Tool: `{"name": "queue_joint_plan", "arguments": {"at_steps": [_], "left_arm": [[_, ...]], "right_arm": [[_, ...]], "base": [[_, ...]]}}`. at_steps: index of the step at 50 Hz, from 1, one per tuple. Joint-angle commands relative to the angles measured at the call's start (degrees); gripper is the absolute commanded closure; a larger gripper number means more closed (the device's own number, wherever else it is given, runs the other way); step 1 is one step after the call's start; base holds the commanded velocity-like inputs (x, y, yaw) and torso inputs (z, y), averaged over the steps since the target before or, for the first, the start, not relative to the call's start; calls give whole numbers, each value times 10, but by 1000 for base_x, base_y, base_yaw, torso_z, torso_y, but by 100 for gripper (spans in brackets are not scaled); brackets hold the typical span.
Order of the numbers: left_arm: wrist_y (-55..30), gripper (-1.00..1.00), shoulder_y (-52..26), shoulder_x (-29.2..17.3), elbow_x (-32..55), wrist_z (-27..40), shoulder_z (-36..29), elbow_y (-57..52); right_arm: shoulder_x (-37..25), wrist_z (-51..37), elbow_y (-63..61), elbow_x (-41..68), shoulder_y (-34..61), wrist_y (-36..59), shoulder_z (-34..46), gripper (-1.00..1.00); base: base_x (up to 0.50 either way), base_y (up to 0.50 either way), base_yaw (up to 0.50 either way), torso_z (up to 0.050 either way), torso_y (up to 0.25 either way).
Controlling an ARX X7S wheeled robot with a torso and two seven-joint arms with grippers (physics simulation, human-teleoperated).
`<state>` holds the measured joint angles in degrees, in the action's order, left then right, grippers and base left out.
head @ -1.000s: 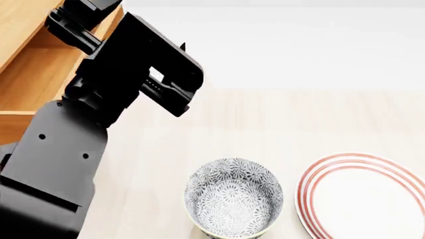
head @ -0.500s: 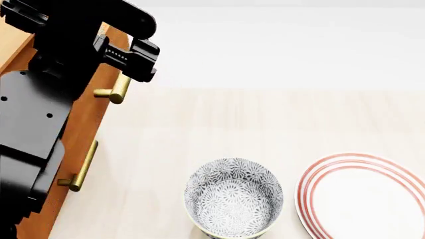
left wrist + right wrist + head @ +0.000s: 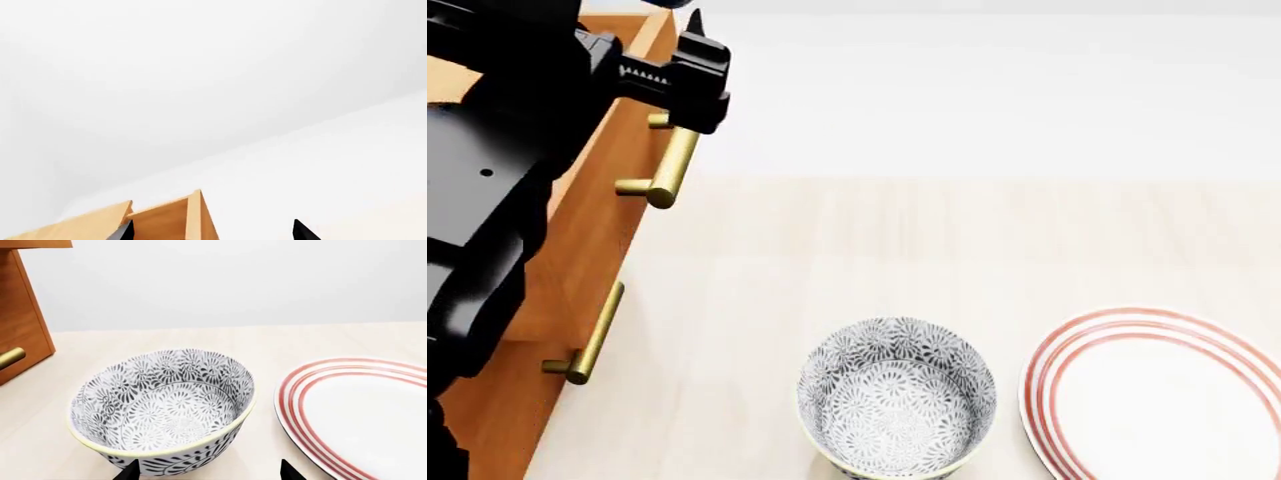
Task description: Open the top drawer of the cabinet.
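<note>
The cabinet (image 3: pixel 487 400) stands at the left of the head view. Its top drawer (image 3: pixel 601 215) juts out past the drawer below, its brass handle (image 3: pixel 669 165) in plain sight. My left gripper (image 3: pixel 705 75) is open and empty, above and beyond that handle, not touching it. In the left wrist view the left gripper (image 3: pixel 213 234) shows two black tips wide apart over a wooden corner (image 3: pixel 167 220). My right gripper (image 3: pixel 208 472) is open and empty, just in front of the bowl; it is out of the head view.
A patterned bowl (image 3: pixel 897 397) sits on the light table, with a red-rimmed plate (image 3: pixel 1161 395) to its right. The lower drawer's brass handle (image 3: pixel 593 336) shows under the top one. My left arm hides the cabinet's top. The right wrist view shows the cabinet's side (image 3: pixel 20 315).
My left arm and gripper have moved back and to the left, away from the table's middle. This uncovered the drawer front and both brass handles. The bowl and plate have not moved.
</note>
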<state>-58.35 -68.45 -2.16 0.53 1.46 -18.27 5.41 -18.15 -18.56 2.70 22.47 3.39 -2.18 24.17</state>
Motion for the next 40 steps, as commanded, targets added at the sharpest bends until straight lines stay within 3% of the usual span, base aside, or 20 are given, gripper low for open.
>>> {"name": "queue_joint_plan", "arguments": {"at_steps": [1,24,31,40], "left_arm": [[-44,-100,-22,15,61,22,33,-5],[-49,-100,-40,14,144,120,72,42],[-83,-100,-54,20,235,162,114,49],[-101,-100,-71,18,312,220,123,54]], "right_arm": [[10,11,0,-12,1,2,-11,-100],[8,10,3,-9,1,1,-7,-100],[9,11,10,-10,3,-3,-6,-100],[8,8,7,-9,3,-2,-5,-100]], "base": [[0,0,0,0,0],[0,0,0,0,0],[0,0,0,0,0],[0,0,0,0,0]]}}
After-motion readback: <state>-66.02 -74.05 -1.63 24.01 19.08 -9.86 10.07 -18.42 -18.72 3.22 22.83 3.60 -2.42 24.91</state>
